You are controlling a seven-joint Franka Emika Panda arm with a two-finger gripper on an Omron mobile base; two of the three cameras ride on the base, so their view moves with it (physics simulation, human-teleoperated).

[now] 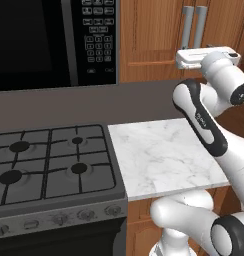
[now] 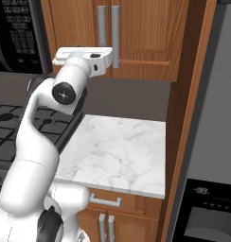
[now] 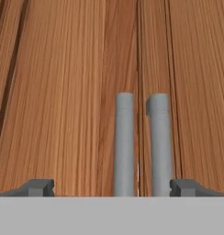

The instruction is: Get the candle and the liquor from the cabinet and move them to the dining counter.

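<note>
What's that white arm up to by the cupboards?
The robot arm has raised its hand to the wooden wall cabinet above the small marble counter beside the stove. The cabinet's two doors are shut. The gripper is open and faces the two grey bar handles, which sit between its fingers in the hand view. It holds nothing, so whatever it wants from inside is not out yet.

I see the cabinet [image 2: 146, 38] up on the wall. It is brown wood. Its two doors are shut. Two long grey handles [image 3: 124, 142] stand side by side.
</note>
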